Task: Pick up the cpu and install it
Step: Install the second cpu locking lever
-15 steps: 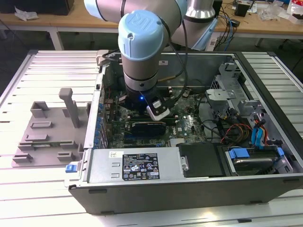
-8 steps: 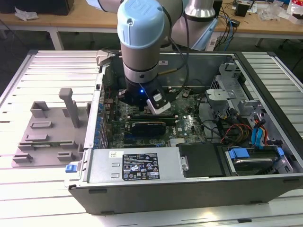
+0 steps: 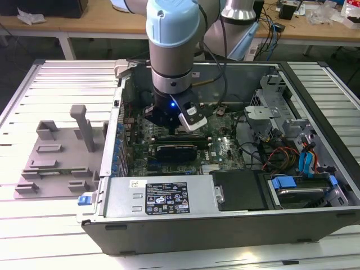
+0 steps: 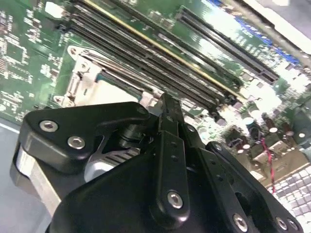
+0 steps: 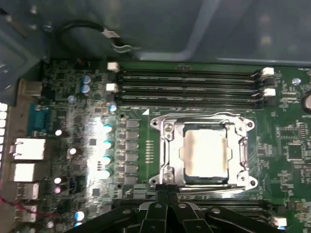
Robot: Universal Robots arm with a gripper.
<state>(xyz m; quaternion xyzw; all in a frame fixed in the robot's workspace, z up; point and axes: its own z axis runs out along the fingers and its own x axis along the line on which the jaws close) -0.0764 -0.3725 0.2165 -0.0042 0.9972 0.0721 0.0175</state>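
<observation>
The cpu (image 5: 204, 153), a shiny silver square, lies flat inside the metal-framed socket (image 5: 167, 145) on the green motherboard (image 5: 291, 126). In the first wrist view my gripper (image 5: 165, 190) sits just beside the socket's edge, its two black fingers pressed together with nothing between them. In the second wrist view the gripper (image 4: 165, 101) hangs close over the board next to the socket frame (image 4: 85, 80). In the exterior view the arm reaches down into the open computer case (image 3: 169, 194), with the gripper (image 3: 169, 122) low over the board.
Long memory slots (image 5: 189, 82) run beside the socket. A black cable (image 5: 87, 26) loops at the case wall. A grey tray with blocks (image 3: 56, 160) stands at the exterior view's left. A drive cage and cables (image 3: 287, 140) fill the case's right.
</observation>
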